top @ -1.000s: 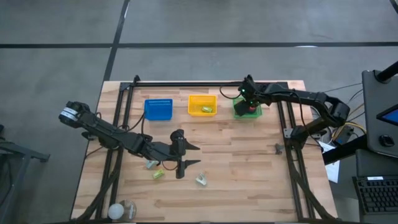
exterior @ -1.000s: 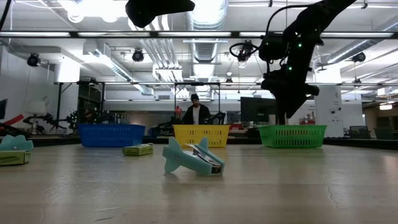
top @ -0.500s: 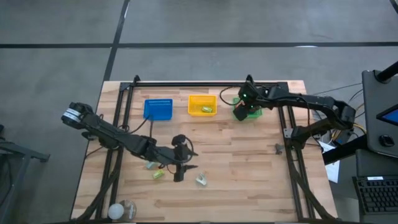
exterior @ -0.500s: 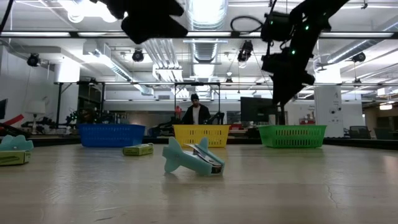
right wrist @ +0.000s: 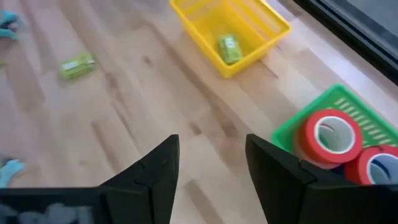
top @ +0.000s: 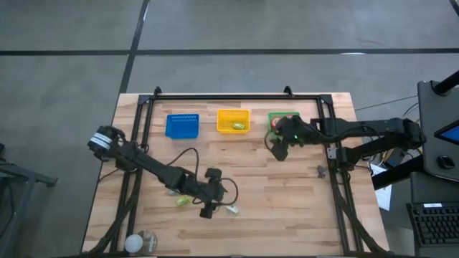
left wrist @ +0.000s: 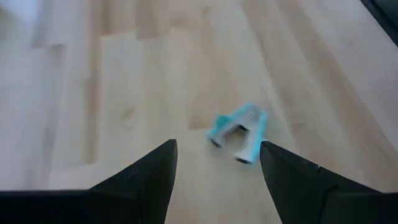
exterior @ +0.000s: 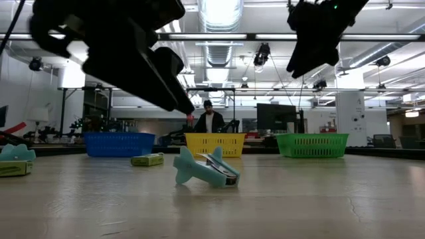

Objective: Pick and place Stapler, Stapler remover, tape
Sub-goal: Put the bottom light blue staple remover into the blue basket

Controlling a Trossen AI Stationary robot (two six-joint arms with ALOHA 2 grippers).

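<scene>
The left gripper [left wrist: 214, 163], fingers apart and empty, is lining up over the teal staple remover [left wrist: 238, 132] lying mid-table, probably to straddle it. The right gripper [right wrist: 211, 163], also apart, is hovering beside the green basket [right wrist: 339, 102] holding tape [right wrist: 326, 138].

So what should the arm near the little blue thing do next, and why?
Probably lower the left gripper straight down over the light blue stapler remover. Its fingers are open, the remover lies on the table just ahead between them, and nothing is held yet. The right gripper, also open and empty, hangs near the green basket holding red tape rolls.
</scene>
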